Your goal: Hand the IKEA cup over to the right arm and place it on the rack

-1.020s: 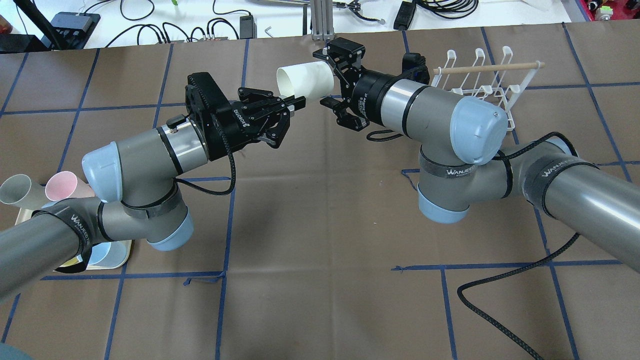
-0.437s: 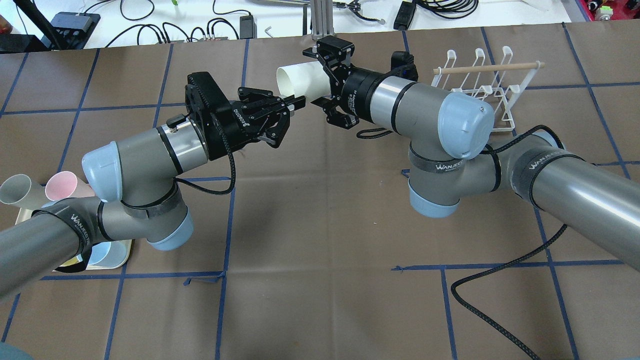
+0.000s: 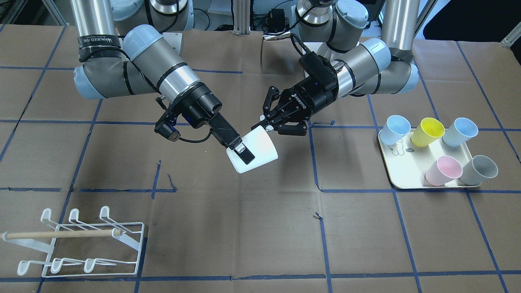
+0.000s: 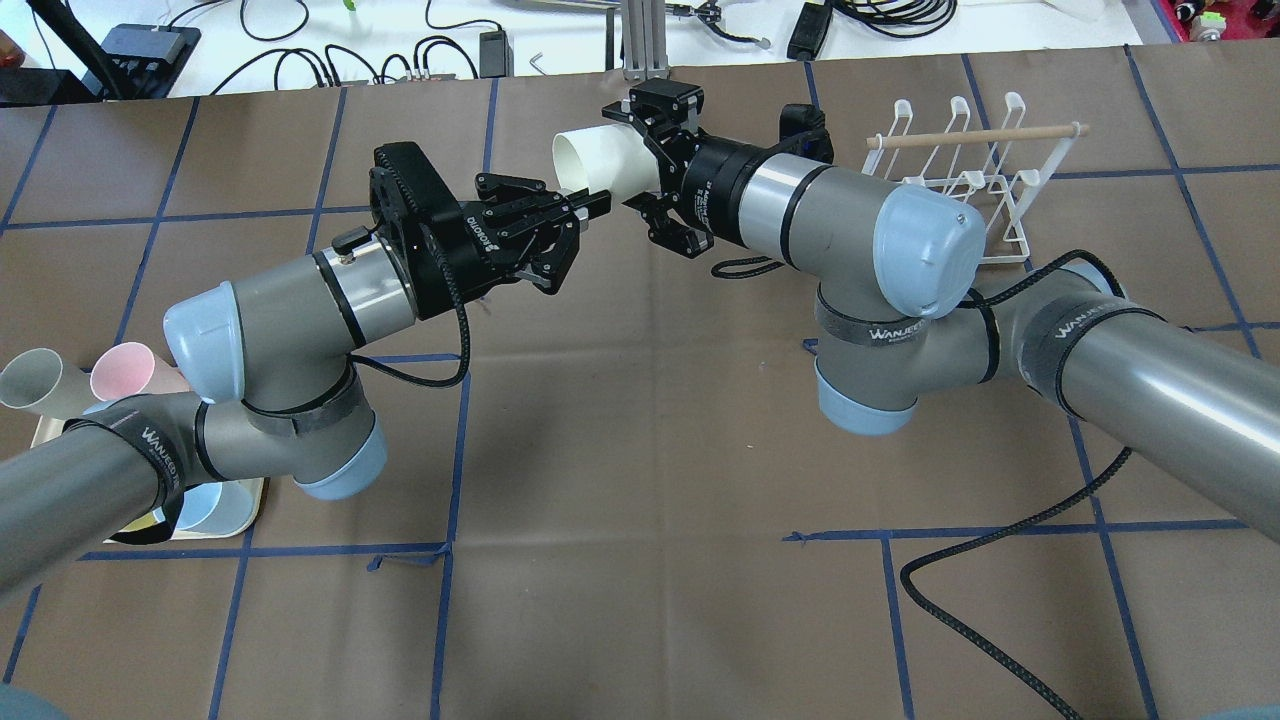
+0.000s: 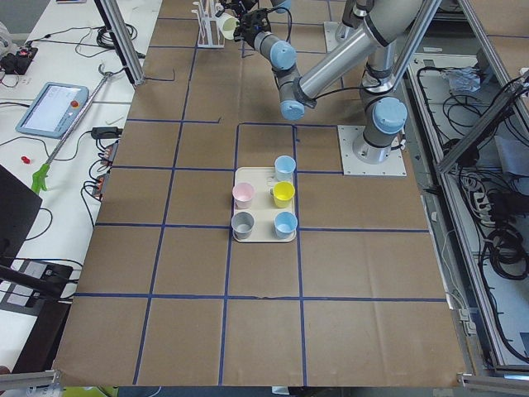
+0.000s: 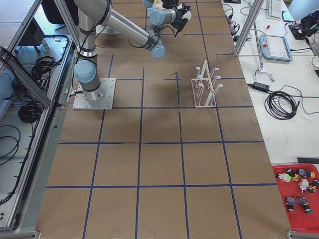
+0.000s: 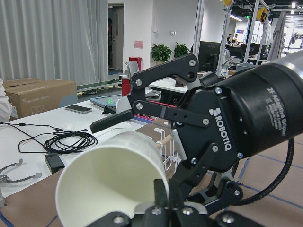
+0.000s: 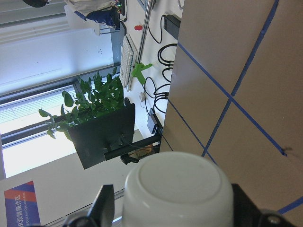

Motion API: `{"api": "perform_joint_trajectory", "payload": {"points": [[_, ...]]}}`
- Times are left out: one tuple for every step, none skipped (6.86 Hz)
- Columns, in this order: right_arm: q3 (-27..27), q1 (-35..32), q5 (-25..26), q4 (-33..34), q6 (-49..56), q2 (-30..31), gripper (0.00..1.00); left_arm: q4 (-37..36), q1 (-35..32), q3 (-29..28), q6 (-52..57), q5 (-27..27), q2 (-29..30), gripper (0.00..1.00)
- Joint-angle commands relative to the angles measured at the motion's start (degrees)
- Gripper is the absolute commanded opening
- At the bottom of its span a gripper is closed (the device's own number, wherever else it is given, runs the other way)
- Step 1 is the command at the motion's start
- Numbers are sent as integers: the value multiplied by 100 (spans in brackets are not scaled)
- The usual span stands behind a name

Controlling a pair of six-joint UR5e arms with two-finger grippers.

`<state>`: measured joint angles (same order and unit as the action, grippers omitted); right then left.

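The white IKEA cup (image 4: 600, 160) hangs on its side in mid-air over the far middle of the table. My left gripper (image 4: 592, 205) is shut on its rim, one finger inside the mouth (image 7: 109, 189). My right gripper (image 4: 628, 158) is open and straddles the cup's base end, and the lower finger stands apart from the wall. In the right wrist view the cup's base (image 8: 177, 189) sits between the spread fingers. In the front view one right finger (image 3: 245, 155) lies across the cup (image 3: 262, 146). The white wire rack (image 4: 960, 170) stands behind the right arm.
A cream tray (image 3: 401, 162) with several coloured cups sits on my left side, partly under the left arm in the overhead view (image 4: 245, 510). A black cable (image 4: 960, 620) loops on the table below the right arm. Cables and gear lie past the far edge.
My right gripper has moved left along the cup, so its open fingers now reach further over the base end. The left arm and the cup have not moved.
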<state>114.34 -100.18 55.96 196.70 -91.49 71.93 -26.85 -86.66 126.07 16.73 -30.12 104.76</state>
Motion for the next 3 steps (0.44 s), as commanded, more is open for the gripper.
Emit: {"api": "perform_joint_trajectory", "payload": {"points": [[0, 7, -15, 9, 0, -30, 68, 4, 0, -3, -39, -3, 0, 0], [0, 7, -32, 9, 0, -30, 63, -5, 9, -3, -39, -3, 0, 0], [-8, 7, -41, 9, 0, -30, 60, -5, 9, -12, -39, -3, 0, 1]]}}
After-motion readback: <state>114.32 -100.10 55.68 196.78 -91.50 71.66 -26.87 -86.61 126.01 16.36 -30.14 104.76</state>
